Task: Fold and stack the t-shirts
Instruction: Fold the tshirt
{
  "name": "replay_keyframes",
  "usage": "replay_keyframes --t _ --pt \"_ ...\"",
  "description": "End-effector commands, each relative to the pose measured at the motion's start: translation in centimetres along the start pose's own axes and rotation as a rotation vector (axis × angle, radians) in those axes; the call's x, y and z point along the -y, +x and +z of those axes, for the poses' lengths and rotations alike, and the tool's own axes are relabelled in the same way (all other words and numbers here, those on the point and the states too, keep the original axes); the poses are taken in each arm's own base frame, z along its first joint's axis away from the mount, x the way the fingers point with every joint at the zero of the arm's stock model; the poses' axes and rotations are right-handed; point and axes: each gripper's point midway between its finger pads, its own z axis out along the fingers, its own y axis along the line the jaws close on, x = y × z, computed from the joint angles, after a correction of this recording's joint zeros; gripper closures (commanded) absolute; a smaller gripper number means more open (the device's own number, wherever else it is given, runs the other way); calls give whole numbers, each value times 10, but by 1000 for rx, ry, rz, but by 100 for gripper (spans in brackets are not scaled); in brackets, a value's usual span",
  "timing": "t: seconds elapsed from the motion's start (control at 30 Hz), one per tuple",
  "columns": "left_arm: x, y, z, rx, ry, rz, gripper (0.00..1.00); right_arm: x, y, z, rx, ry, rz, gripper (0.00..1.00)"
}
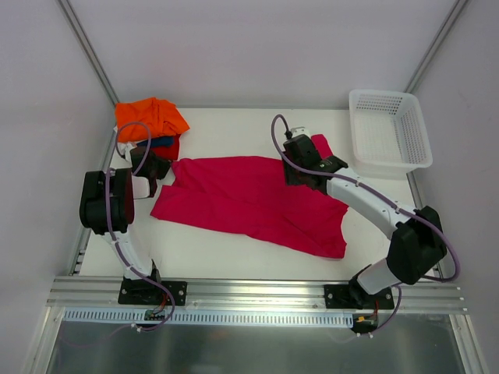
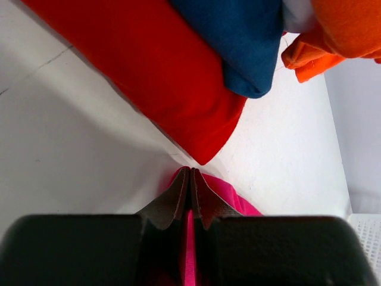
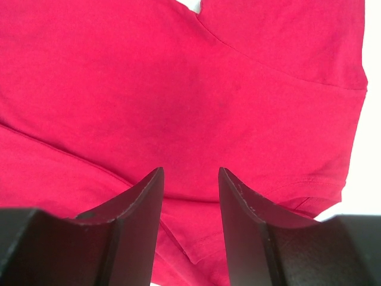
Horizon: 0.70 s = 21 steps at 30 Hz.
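Observation:
A large magenta-pink t-shirt (image 1: 249,199) lies spread flat across the middle of the table. My left gripper (image 1: 161,176) is at the shirt's far left corner. In the left wrist view that gripper (image 2: 190,174) is shut on the pink cloth (image 2: 238,196), a strip of it showing between the jaws. Just beyond it sits a stack of folded t-shirts: red (image 2: 155,65) at the bottom, dark blue (image 2: 238,36) above it, orange (image 2: 339,30) on top (image 1: 150,117). My right gripper (image 3: 189,173) hangs open over the pink shirt's upper right part (image 1: 300,173), with nothing between its fingers.
A white plastic mesh basket (image 1: 388,139) stands at the back right corner of the table. White walls with metal frame rails close in the left, back and right sides. Bare white tabletop (image 1: 234,249) lies in front of the pink shirt.

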Motion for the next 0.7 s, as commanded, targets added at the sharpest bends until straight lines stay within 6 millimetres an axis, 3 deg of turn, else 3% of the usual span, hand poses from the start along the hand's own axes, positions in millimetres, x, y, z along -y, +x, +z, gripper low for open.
replay_keyframes --t 0.0,0.2,0.27,0.3,0.33,0.43,0.67 --pt "17 -12 5 22 61 5 100 1 -22 1 48 25 11 54" --pt "16 -12 4 21 60 11 100 6 -45 30 21 -39 115 54" --pt "16 -11 4 18 61 8 100 15 -48 52 -14 -51 164 54" --pt "17 -11 4 18 63 10 100 25 -63 56 3 -54 199 54" --pt "16 -11 4 17 62 9 100 23 -59 71 -33 -80 217 54" --pt "16 -11 4 17 62 8 100 39 -72 95 -52 -100 293 54" --pt "18 -10 4 14 74 11 100 78 -88 133 -72 -135 432 54"
